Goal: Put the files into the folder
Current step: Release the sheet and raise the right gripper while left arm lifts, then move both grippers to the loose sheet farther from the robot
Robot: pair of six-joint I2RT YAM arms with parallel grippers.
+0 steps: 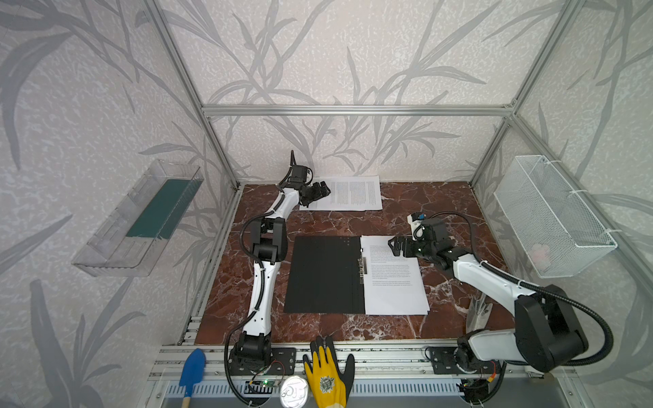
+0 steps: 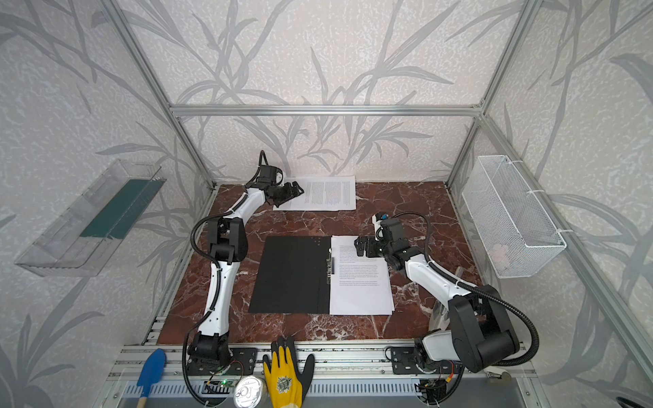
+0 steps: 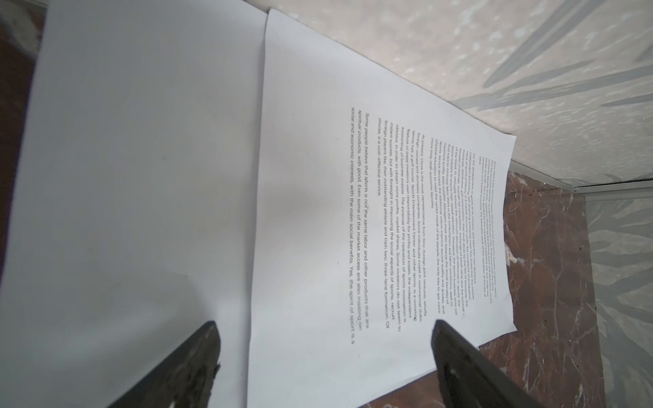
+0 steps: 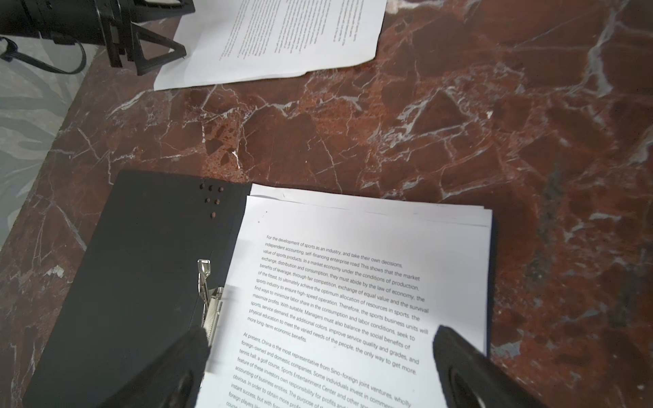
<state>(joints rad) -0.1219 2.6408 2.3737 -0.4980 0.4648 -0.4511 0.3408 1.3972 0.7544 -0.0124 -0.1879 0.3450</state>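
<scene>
Left fingers are hovering released over the far files, right fingers released over filed sheets lying in the open folder on the worktop; the flat, floppy paper is likely risking slipping or creasing when pinched.

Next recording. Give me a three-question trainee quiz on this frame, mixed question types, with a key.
1. Fill in: the right end effector hangs with jaws ____ over the filed sheets in the folder.
2. The left end effector is over: A) the loose sheets by the back wall; B) the wire basket; C) the yellow glove.
3. True or false: the folder lies closed.
Key: 1 open; 2 A; 3 false.
</scene>
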